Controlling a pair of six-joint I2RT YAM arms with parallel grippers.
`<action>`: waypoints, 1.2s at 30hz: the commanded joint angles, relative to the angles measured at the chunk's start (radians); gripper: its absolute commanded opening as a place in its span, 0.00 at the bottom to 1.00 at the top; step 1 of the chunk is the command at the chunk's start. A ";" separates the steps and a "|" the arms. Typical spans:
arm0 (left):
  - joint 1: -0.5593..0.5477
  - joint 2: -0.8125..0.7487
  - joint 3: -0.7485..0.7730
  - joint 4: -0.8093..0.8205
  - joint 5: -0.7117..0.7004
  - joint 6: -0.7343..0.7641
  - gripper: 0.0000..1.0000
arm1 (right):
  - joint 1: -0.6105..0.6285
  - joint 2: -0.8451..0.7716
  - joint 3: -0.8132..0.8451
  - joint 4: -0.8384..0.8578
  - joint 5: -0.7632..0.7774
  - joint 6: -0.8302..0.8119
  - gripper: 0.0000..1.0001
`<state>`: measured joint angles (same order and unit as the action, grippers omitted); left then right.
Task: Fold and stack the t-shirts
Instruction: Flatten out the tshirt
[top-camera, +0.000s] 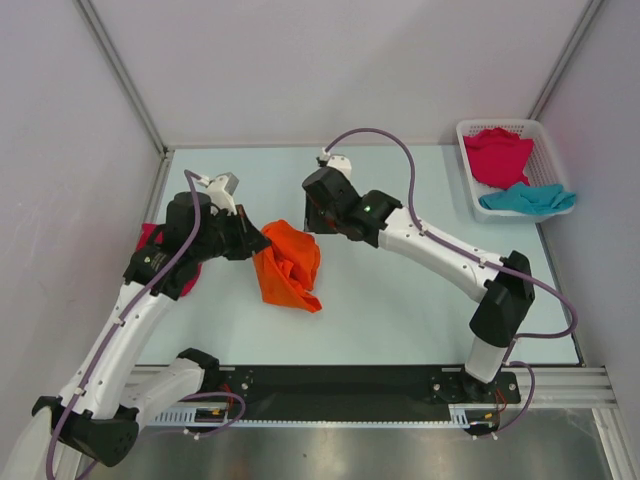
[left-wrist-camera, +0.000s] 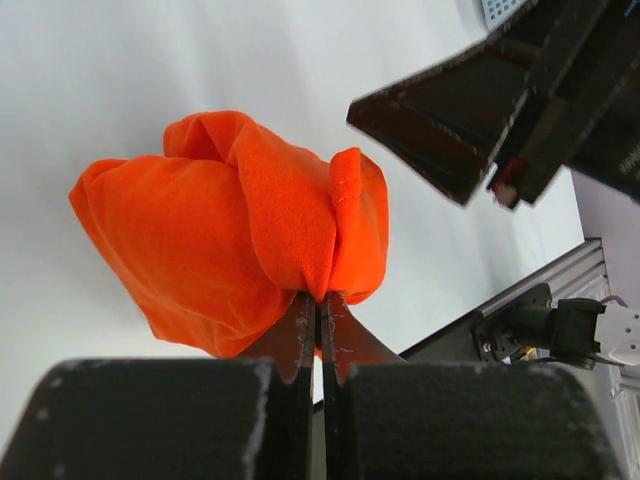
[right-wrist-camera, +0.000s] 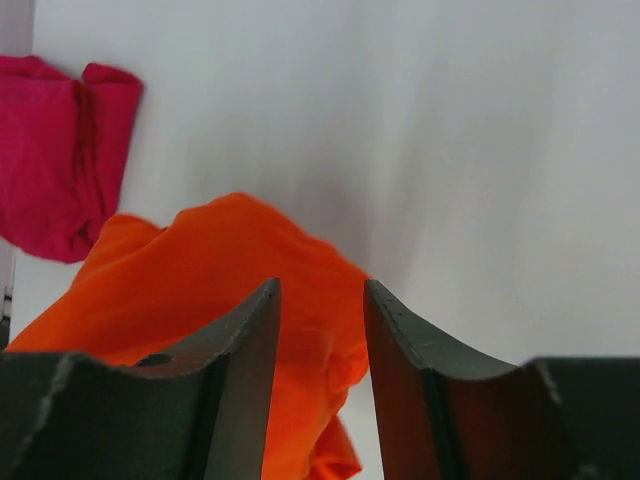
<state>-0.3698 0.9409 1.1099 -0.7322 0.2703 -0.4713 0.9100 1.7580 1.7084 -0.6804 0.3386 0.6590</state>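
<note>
A crumpled orange t-shirt (top-camera: 288, 265) hangs left of the table's middle. My left gripper (top-camera: 260, 243) is shut on a fold at its left edge; in the left wrist view the fingertips (left-wrist-camera: 320, 300) pinch the orange cloth (left-wrist-camera: 230, 220). My right gripper (top-camera: 315, 215) hangs over the shirt's far right side, jaws open (right-wrist-camera: 320, 290) with nothing between them and the orange t-shirt (right-wrist-camera: 200, 270) below. A magenta t-shirt (top-camera: 147, 237) lies mostly hidden under my left arm and also shows in the right wrist view (right-wrist-camera: 55, 150).
A white lattice basket (top-camera: 548, 158) stands at the back right, holding another magenta t-shirt (top-camera: 497, 155) and a teal t-shirt (top-camera: 527, 199). White walls close the table at the back and both sides. The right gripper (left-wrist-camera: 500, 110) looms close in the left wrist view.
</note>
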 joint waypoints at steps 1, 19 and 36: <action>0.008 -0.034 -0.016 0.105 0.032 -0.018 0.00 | 0.041 0.000 0.036 0.024 -0.038 0.028 0.45; 0.035 -0.071 -0.028 0.120 0.047 -0.032 0.00 | 0.104 0.046 -0.021 0.056 -0.110 0.082 0.44; 0.138 0.034 -0.050 0.146 0.096 0.003 0.00 | 0.003 -0.008 0.078 0.001 0.086 -0.051 0.00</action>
<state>-0.2707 0.9169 1.0222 -0.6598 0.3214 -0.4873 0.9993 1.7844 1.6516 -0.6426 0.3260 0.6811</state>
